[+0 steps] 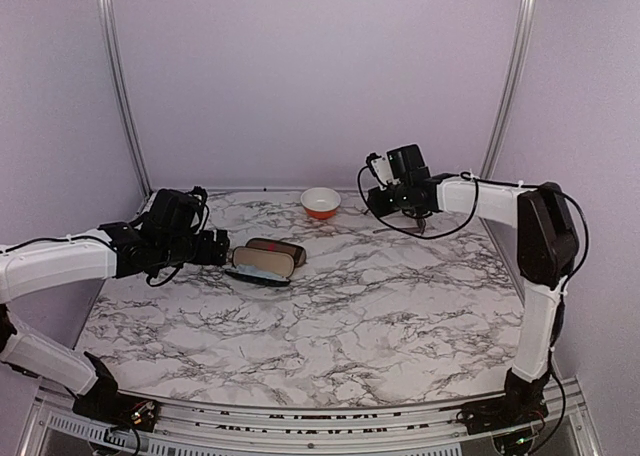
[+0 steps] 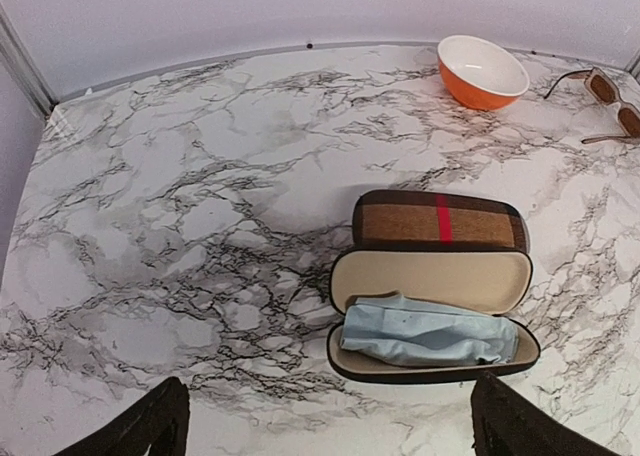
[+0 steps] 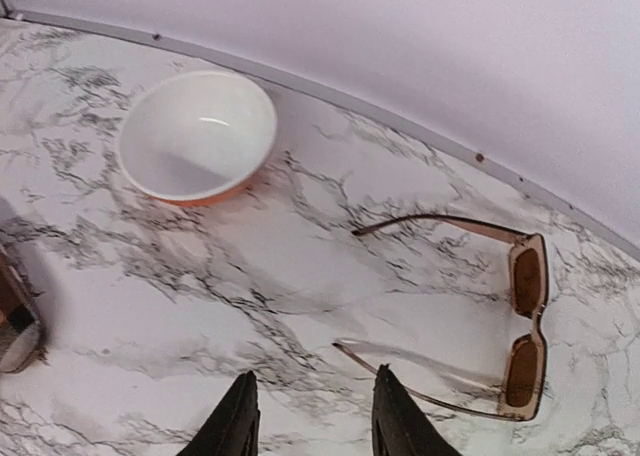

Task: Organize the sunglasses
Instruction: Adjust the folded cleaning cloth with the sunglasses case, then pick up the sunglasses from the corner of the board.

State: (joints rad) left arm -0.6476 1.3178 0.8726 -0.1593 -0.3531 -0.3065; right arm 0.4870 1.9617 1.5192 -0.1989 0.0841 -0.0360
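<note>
Sunglasses (image 3: 535,323): one brown pair with squarish lenses and a thick translucent frame. It lies unfolded on the marble table (image 1: 380,306), far right, close to the back wall. The temple arms point toward the bowl.

Left arm (image 1: 50,266) reaches in low from the left side. Right arm (image 1: 545,236) reaches to the far right corner and hangs over the glasses.

Left gripper (image 2: 330,401): fingers spread wide, nothing between them, sitting just short of the open case.

Right gripper (image 3: 315,396): fingers a narrow gap apart with bare marble between them, holding nothing. One fingertip (image 3: 390,396) overlaps the near temple arm in the wrist view, and I can't tell whether it touches.

Open case (image 2: 430,281): dark shell, cream lining, lid tipped back, left of table centre. Striped brown case (image 2: 440,221), closed, sits just behind it against the lid.

Bowl (image 3: 197,136): orange outside, white inside, upright near the back wall, between the cases and the glasses and well apart from both.

Light blue cloth (image 2: 425,336) lies crumpled in the open case's base.
</note>
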